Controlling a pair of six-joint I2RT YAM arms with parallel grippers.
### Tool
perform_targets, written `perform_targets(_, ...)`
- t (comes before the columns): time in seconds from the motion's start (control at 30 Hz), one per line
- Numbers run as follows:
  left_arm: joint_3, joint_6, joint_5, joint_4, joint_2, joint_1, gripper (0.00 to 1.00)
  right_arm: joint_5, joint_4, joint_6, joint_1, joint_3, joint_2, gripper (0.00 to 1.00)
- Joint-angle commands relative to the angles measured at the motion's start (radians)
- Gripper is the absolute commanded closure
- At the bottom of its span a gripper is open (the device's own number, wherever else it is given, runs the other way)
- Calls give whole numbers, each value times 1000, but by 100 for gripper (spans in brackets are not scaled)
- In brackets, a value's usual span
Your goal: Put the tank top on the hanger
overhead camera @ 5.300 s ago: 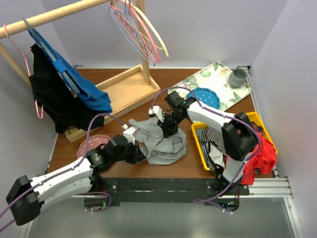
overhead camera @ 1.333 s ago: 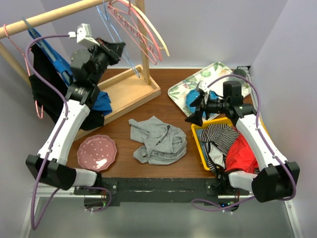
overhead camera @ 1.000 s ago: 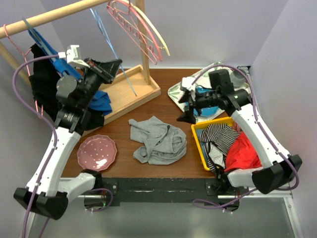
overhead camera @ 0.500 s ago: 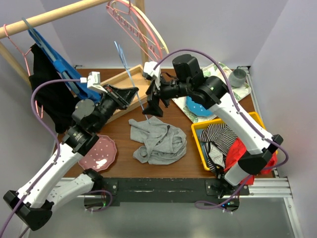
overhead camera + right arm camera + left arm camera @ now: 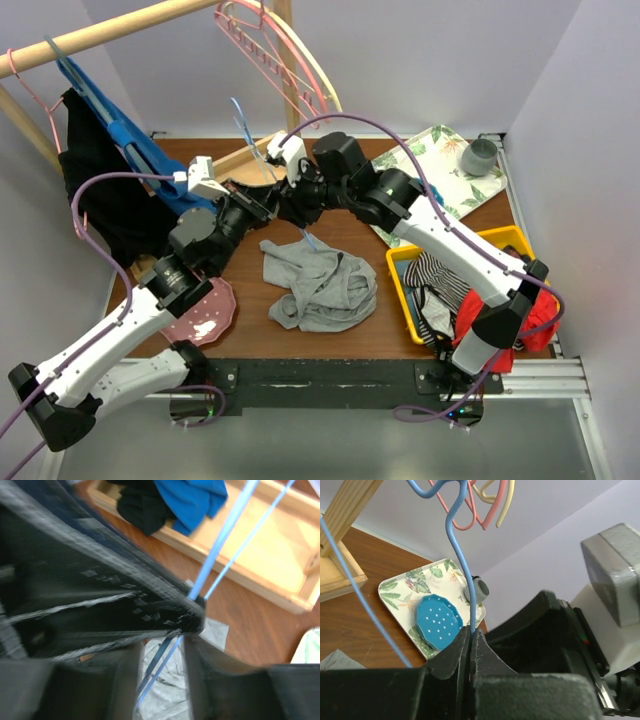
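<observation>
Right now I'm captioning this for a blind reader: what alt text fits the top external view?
Over a brown wooden table, the left gripper is shut on a thin pale-blue wire hanger and the right gripper meets it at the same hanger. A crumpled light-grey knit tank top lies on the table near them.

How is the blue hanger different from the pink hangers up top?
The blue hanger is pale blue; the pink hangers are pink. The blue hanger is pinched in the left gripper, down low; the pink hangers hang high on the wooden rack. Both are thin with curved hooks.
</observation>
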Motion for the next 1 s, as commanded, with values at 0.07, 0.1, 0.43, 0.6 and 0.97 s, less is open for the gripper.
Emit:
perform_targets(0.07, -28, 6, -41, 63, -22, -18, 100, 81, 75, 10, -3, -77, -73, 98)
perform_targets(0.1, -34, 20, -31, 69, -25, -18, 100, 78, 72, 4, -3, -82, -78, 100)
perform_targets(0.43, -100, 356, 189, 13, -225, -14, 23, -193, 57, -76, -217, -233, -228, 100)
perform_targets(0.6, -45, 752, 446, -196, -275, -14, 18, -388, -55, -363, -334, -358, -328, 100)
perform_targets(0.97, -94, 1312, 601, -331, -419, -14, 11, -397, -363, -831, -342, -461, -437, 100)
